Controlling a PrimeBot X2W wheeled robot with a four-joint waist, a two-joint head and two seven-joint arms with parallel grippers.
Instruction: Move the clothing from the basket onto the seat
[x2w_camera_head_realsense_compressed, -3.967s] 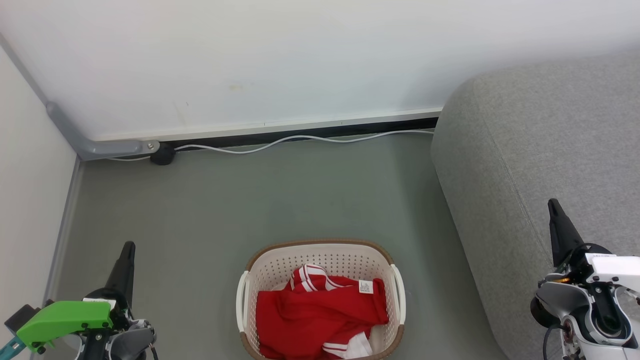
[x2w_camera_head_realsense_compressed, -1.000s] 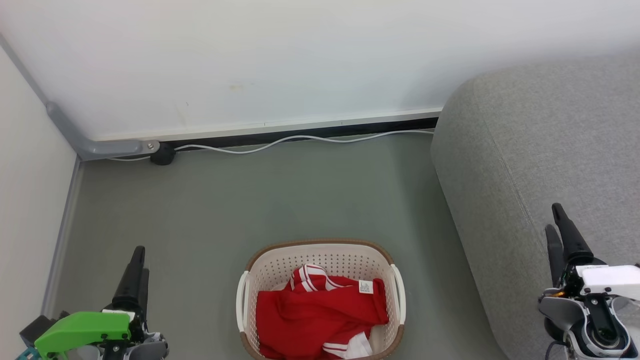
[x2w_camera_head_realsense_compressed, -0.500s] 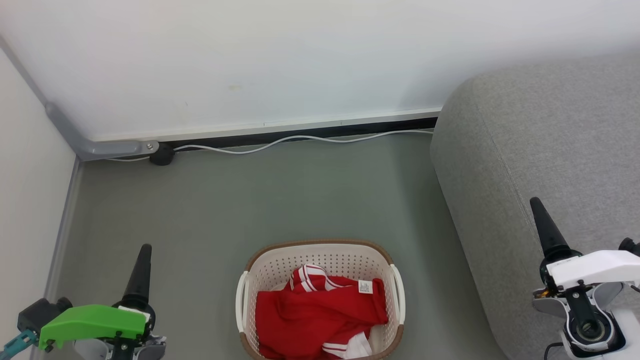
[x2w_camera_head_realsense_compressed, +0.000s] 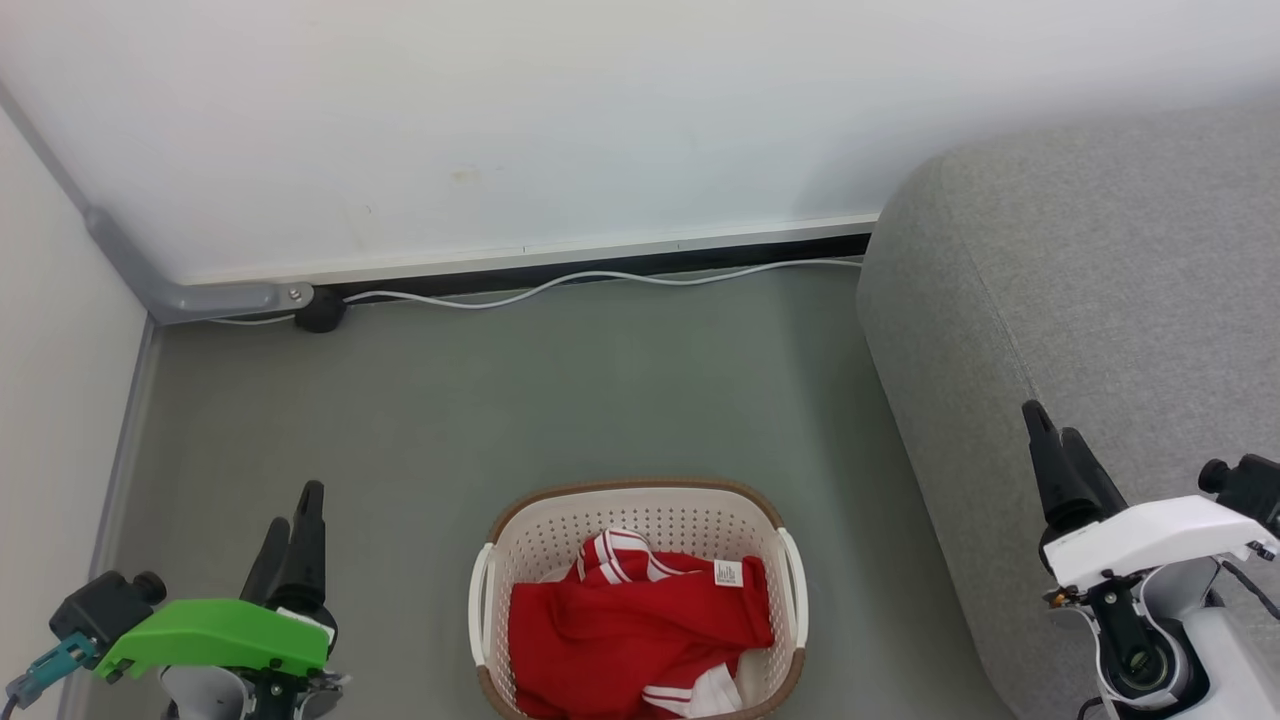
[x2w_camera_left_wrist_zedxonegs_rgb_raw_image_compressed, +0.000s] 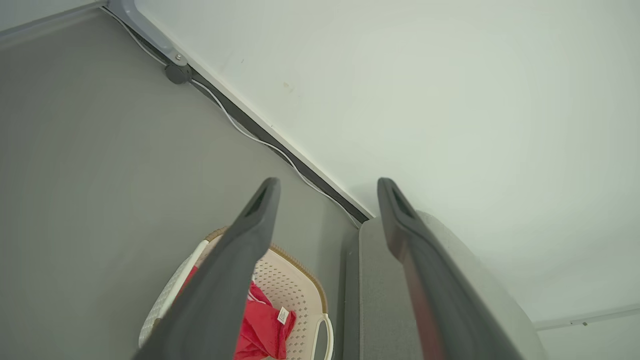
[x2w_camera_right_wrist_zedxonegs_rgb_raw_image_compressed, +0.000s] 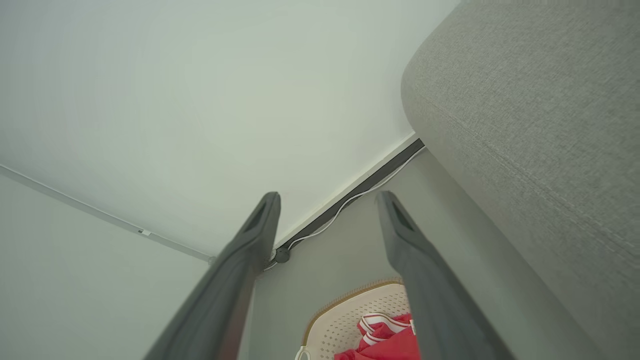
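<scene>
Red white-striped fabric clothing (x2w_camera_head_realsense_compressed: 630, 630) lies heaped in oval cream perforated plastic basket (x2w_camera_head_realsense_compressed: 640, 487) on floor (x2w_camera_head_realsense_compressed: 500, 400), beside large grey woven sofa seat (x2w_camera_head_realsense_compressed: 1100, 300); none on seat yet. Flanking basket, left gripper (x2w_camera_head_realsense_compressed: 296, 508) and right gripper (x2w_camera_head_realsense_compressed: 1050, 425) hang empty, fingers spread, apparently poised for first grab.

One basket (x2w_camera_head_realsense_compressed: 640, 492) at six o'clock holds one red heap of clothing (x2w_camera_head_realsense_compressed: 620, 630); how many garments are in it cannot be told. One white label (x2w_camera_head_realsense_compressed: 727, 574) shows. One sofa (x2w_camera_head_realsense_compressed: 1100, 300) is at three o'clock. There are two grippers, left gripper (x2w_camera_head_realsense_compressed: 297, 505) at seven and right gripper (x2w_camera_head_realsense_compressed: 1050, 420) at four, with two fingers each. One cable (x2w_camera_head_realsense_compressed: 600, 275) and one pipe (x2w_camera_head_realsense_compressed: 200, 297) are toward eleven.
</scene>
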